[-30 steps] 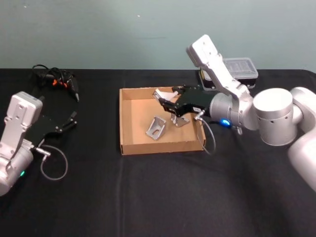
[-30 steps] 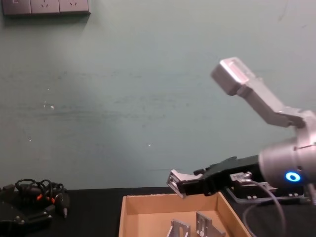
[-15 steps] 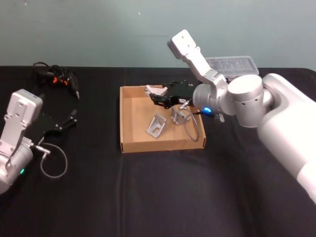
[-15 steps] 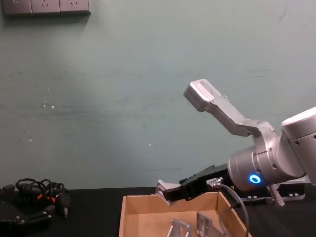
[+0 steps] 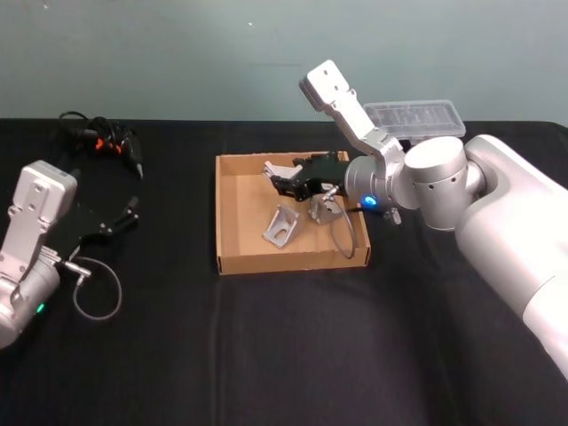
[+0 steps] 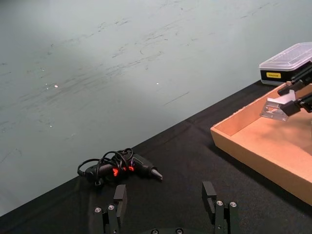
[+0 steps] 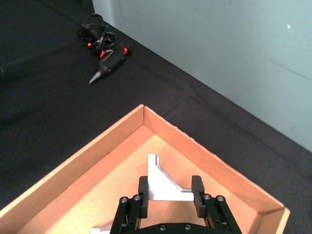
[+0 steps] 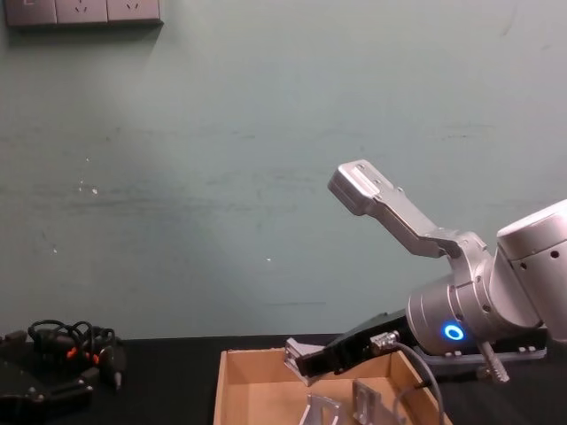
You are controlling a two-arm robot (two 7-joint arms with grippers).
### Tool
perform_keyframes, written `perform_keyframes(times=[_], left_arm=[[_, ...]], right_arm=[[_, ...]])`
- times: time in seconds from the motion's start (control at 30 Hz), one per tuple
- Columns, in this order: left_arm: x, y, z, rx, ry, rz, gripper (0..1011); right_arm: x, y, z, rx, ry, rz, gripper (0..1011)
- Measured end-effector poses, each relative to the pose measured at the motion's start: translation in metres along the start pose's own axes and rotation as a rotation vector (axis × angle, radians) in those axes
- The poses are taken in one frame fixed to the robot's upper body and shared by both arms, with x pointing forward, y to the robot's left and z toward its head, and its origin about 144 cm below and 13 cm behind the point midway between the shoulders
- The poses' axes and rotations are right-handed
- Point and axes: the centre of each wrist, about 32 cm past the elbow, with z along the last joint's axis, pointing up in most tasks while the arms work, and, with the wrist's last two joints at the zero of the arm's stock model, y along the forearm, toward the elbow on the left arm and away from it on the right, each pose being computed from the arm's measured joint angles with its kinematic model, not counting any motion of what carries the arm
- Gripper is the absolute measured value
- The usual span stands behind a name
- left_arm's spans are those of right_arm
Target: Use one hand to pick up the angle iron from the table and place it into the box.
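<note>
Right pincer [image 5: 282, 180] clamping pale angle iron [image 7: 165, 185] (silvery) over box [image 5: 232, 232]

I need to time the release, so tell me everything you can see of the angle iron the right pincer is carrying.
The angle iron is a pale silver, metal-looking bracket: a flat plate with a slanted, stepped edge. The right pincer has it clamped between both fingers, with most of the plate sticking out ahead of the fingertips. It hangs tilted above the floor of the box near the far wall, touching nothing else. Two similar brackets already lie in the box beneath and beside it.
</note>
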Motion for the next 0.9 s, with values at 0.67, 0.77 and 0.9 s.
perform_keyframes(times=[0.67,0.77,0.9], left_arm=[[0.0,0.0,0.0,0.0,0.0,0.0,1011],[0.0,0.0,0.0,0.0,0.0,0.0,1011],[0.0,0.0,0.0,0.0,0.0,0.0,1011]], right_arm=[[0.0007,0.0002,-0.0011,-0.011,0.01,0.006,764],[0.0006,0.0001,-0.001,-0.011,0.009,0.006,853],[0.0005,0.0001,-0.0011,-0.01,0.009,0.005,953]])
